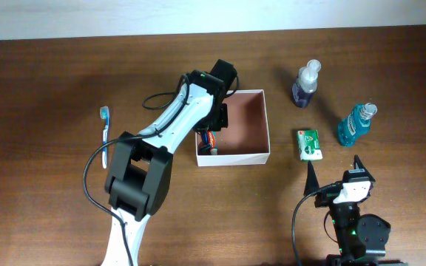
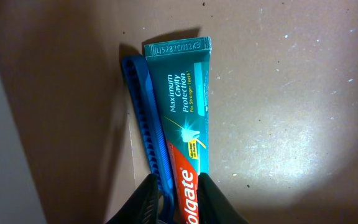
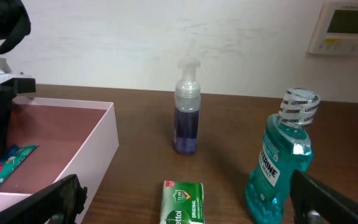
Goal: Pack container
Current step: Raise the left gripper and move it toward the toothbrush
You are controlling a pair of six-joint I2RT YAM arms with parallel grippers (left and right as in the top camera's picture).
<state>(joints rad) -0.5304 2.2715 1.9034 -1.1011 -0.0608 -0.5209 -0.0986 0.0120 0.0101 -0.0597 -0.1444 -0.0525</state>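
Left wrist view: the left gripper (image 2: 178, 202) stands narrow around one end of the toothpaste tube (image 2: 182, 112), lying flat beside a blue comb (image 2: 145, 118) on the floor of the container (image 1: 231, 159), which sits on the worktop (image 1: 50, 89); whether the jaws grip cannot be told. Judged best: spread the jaws clear of the 2 items, then rise straight up past the white wall without dragging either. The right gripper (image 1: 334, 166) hangs wide open near the green box (image 1: 310, 143)
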